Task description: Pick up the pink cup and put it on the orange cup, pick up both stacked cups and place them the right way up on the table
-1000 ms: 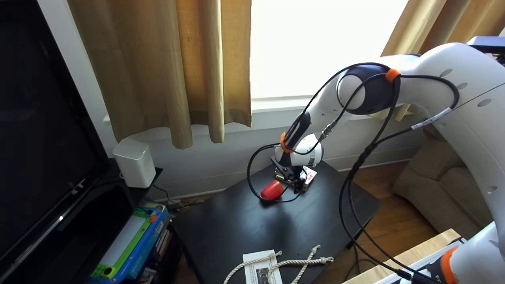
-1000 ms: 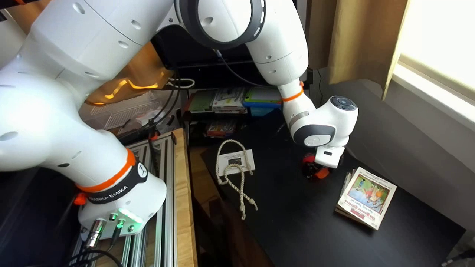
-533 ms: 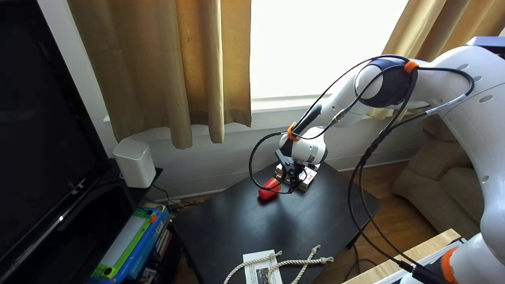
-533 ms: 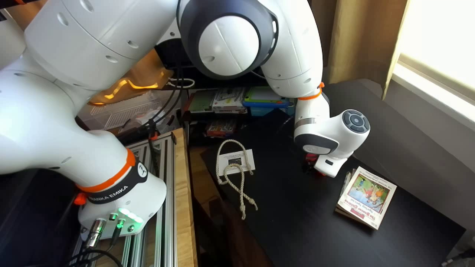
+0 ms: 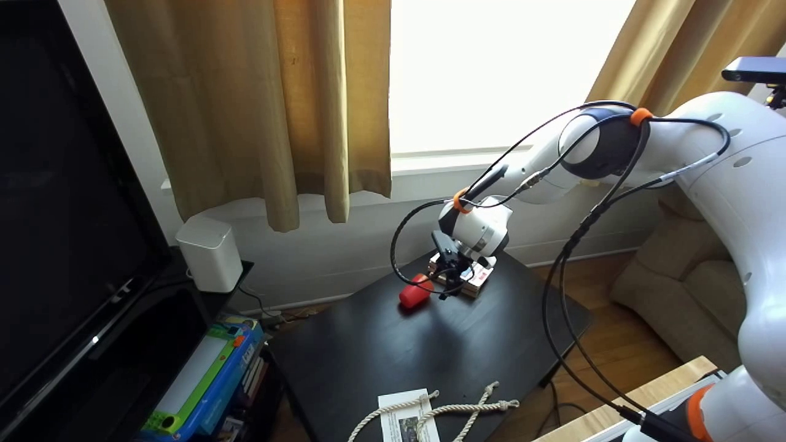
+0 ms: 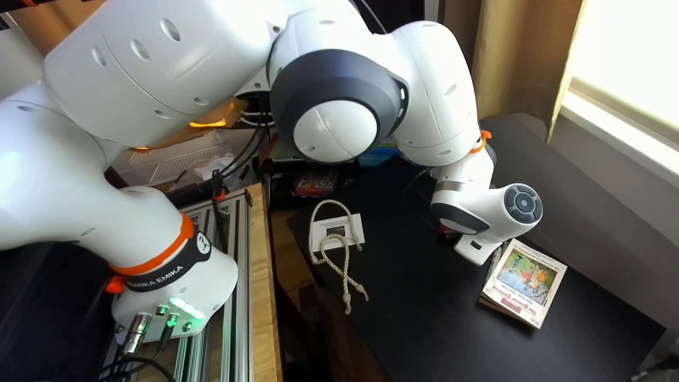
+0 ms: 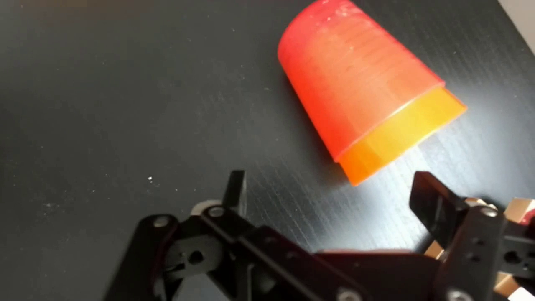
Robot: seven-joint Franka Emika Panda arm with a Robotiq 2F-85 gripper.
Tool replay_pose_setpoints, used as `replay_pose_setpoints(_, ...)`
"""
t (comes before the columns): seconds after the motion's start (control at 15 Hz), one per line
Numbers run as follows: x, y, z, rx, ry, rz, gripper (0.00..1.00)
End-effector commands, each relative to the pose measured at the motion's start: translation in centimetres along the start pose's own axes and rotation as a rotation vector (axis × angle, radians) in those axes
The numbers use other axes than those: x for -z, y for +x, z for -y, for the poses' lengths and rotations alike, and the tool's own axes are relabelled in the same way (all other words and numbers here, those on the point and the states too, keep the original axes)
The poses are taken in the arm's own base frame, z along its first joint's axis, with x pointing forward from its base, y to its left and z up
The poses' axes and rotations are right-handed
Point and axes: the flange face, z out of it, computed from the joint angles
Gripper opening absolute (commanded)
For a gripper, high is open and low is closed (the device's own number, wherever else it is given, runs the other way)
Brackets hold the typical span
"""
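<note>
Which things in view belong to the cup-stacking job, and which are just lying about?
Part of the job:
pink cup, fitted over the orange cup
black table
gripper, open, holding neither cup

Just lying about:
stack of books
rope
printed card, partly under the rope
white box

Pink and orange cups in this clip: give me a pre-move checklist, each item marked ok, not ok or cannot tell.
1. Pink cup over the orange cup: ok; the orange rim shows past it.
2. Cups upright: not ok; they look tipped onto their side on the table.
3. Claw open: ok; spread, holding nothing.
4. Cups between its jaws: not ok; in the wrist view they show mostly ahead.
5. Claw clear of the books: cannot tell; gap not visible.
6. Rope away from the cups: ok; lies apart.
</note>
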Motion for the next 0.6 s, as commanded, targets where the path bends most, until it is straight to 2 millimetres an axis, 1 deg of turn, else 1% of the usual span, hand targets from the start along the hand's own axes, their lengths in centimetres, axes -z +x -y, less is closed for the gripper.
replay_pose_setpoints(0.0, -1.5, 0.7, 1.2, -0.005, -0.008, 0.083, 1.00)
replay_pose_setpoints(0.27, -2.6, 0.9, 2.1, -0.019, -0.039, 0.155, 1.00)
replay_pose_setpoints(0.53, -3.8, 1.3, 2.6, -0.035, -0.073, 0.193, 1.00)
